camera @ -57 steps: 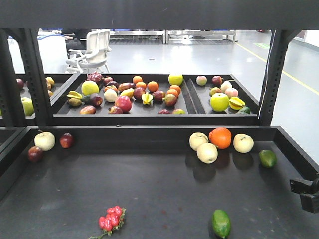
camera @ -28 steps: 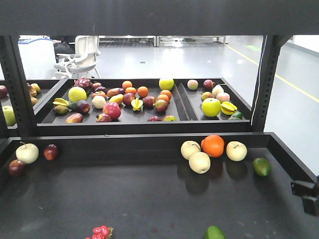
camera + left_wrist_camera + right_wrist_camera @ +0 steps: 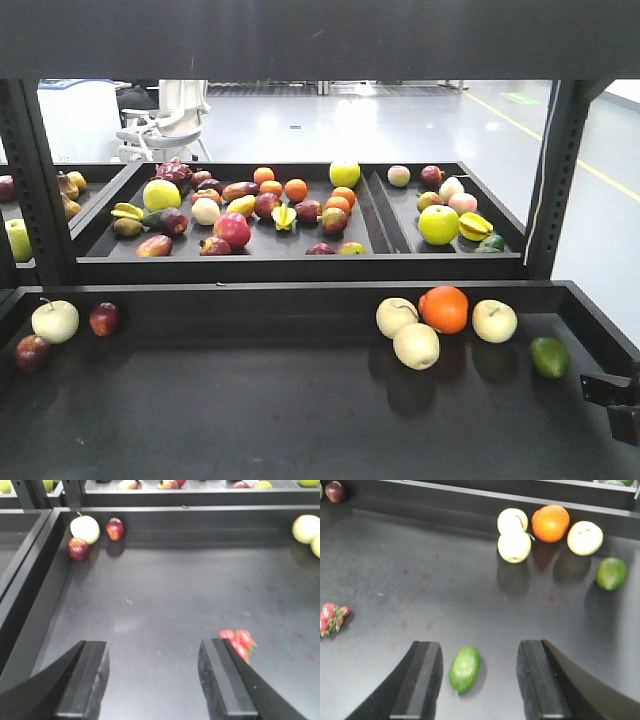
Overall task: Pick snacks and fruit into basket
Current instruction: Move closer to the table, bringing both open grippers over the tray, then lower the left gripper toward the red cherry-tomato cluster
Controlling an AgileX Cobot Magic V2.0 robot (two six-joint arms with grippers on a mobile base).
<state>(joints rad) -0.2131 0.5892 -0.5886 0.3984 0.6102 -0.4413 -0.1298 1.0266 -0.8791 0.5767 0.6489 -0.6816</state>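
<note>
The left tool [image 3: 152, 680] hangs spread and empty over the dark surface [image 3: 160, 595]. In its wrist view a red berry cluster [image 3: 238, 642] lies at 3 o'clock, just beyond the tool's right finger. At 11 o'clock, in the far left corner of the surface, a pale apple [image 3: 85, 529] touches a dark red apple [image 3: 79, 548], with a second red apple [image 3: 115, 528] just beside them.

The right tool [image 3: 479, 680] is likewise spread and grips nothing. A green oval fruit [image 3: 465, 669] lies on the surface between its fingers, nearer the left one; whether it touches that finger cannot be told. From this tool, at 1 o'clock against the back wall, an orange [image 3: 550, 523] sits among three pale apples [image 3: 514, 546], and a lime [image 3: 612, 573] lies alone at 2 o'clock.

In the front view a rear tray [image 3: 300, 268] at 12 o'clock holds many mixed fruits [image 3: 232, 230] in two compartments
</note>
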